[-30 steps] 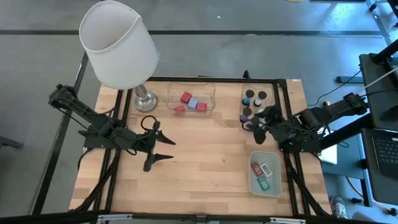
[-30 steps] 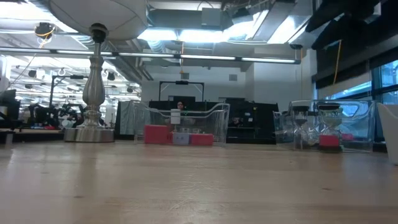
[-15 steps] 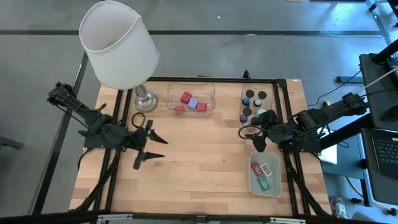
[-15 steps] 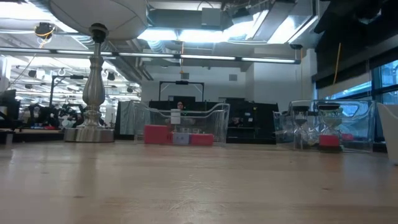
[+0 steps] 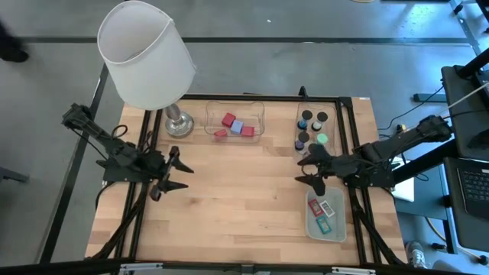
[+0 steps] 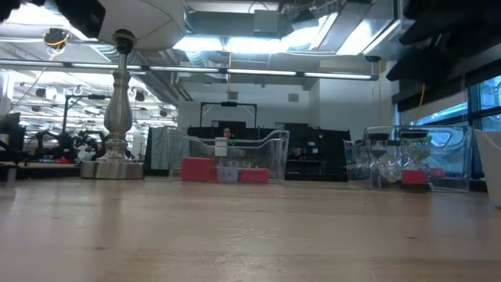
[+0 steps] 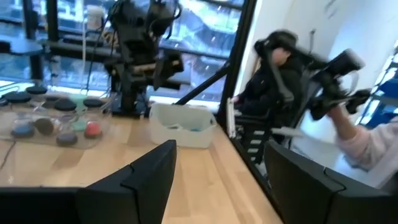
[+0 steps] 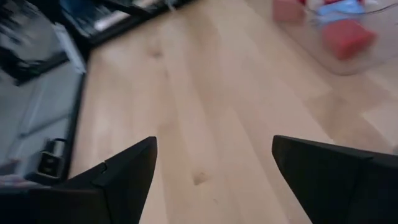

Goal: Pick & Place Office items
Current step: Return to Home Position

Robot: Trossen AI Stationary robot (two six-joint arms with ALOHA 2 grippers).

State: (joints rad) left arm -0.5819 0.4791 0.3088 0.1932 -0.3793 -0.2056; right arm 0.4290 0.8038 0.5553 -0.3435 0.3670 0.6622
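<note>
Red blocks and a lavender-blue cube lie in a clear tray at the far middle. Sand timers stand in a second clear tray at the far right. Flat teal, red and white rectangles lie in a pale-green tray at the near right. My left gripper hovers open over the left part of the table, holding nothing. My right gripper is open and holds nothing, between the timer tray and the pale-green tray. Both wrist views show spread fingers over bare wood.
A big lamp stands at the far left with its white shade over its metal base. Bare wood spans the table's middle and near side. In the left wrist view a person's sleeve and hand show beyond the table's right edge.
My left gripper has drawn back toward the table's left edge, staying open. My right gripper has shifted a little toward the near edge, away from the timer tray, and the tray's near end now shows.
</note>
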